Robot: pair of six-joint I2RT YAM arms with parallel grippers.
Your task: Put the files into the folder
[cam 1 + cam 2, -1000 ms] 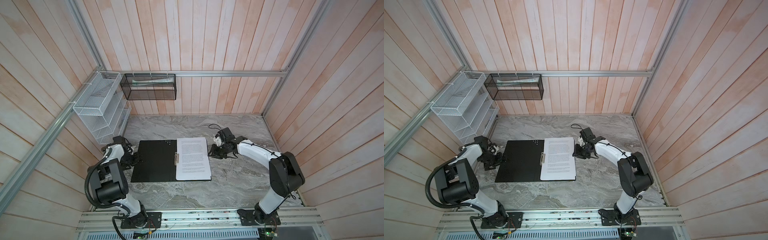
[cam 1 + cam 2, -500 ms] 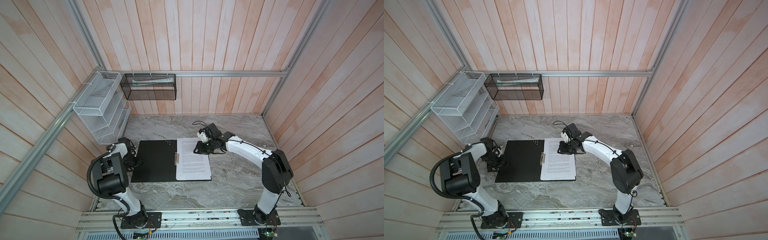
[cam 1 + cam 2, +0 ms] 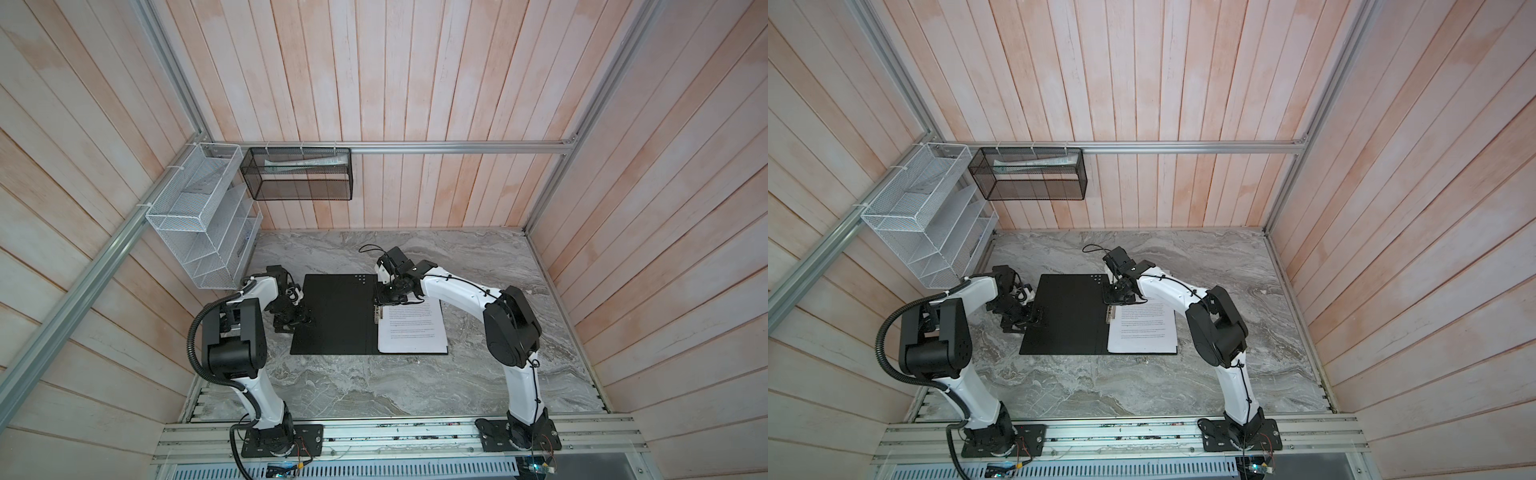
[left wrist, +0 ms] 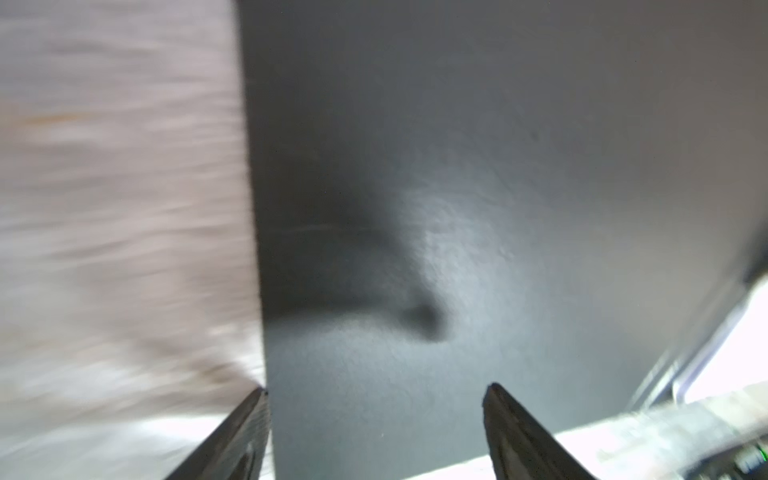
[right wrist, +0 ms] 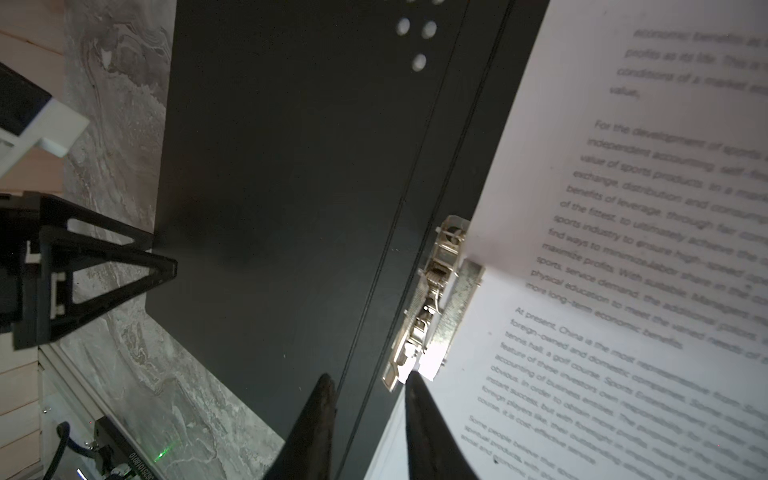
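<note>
The folder (image 3: 336, 316) (image 3: 1067, 316) lies open on the marble table, black inside up. The files (image 3: 411, 332) (image 3: 1142, 332), white printed sheets, rest on its right half, with their edge at the metal spine clip (image 5: 436, 299). The sheets lie flat on the stack in the right wrist view (image 5: 623, 166). My left gripper (image 3: 305, 322) (image 4: 377, 388) is open at the folder's left edge, one finger beside the edge and one over the black cover (image 4: 415, 166). My right gripper (image 3: 384, 297) (image 5: 370, 375) hangs over the spine near the clip's end, jaws narrowly apart, holding nothing.
A white wire rack (image 3: 203, 224) hangs on the left wall. A black mesh basket (image 3: 299, 174) with papers hangs on the back wall. The arm bases stand on an aluminium rail (image 3: 374, 436) at the front edge. Bare marble (image 3: 498, 270) surrounds the folder.
My right gripper swung left from beside the files' far right corner to above the spine clip. My left gripper moved in to the folder's left edge, its jaws a little narrower.
</note>
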